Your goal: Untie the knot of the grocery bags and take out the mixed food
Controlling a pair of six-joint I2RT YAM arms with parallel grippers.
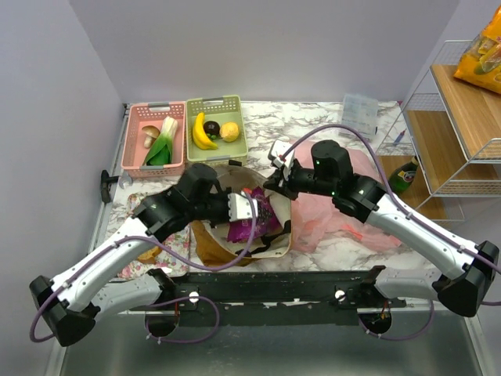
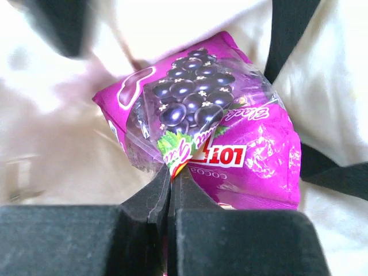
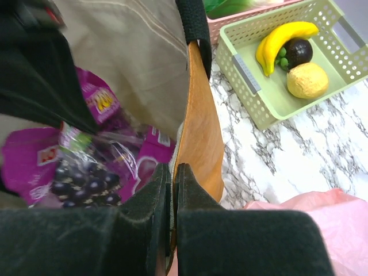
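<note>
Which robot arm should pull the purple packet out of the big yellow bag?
Left. The left claw is inside the yellow bag, shut on the edge of the purple packet. The right claw is pinched on the bag's rim, seemingly holding it open, so it is busy.

Overhead view wide — wrist views close, sharing purple packet (image 2: 230,144)
</note>
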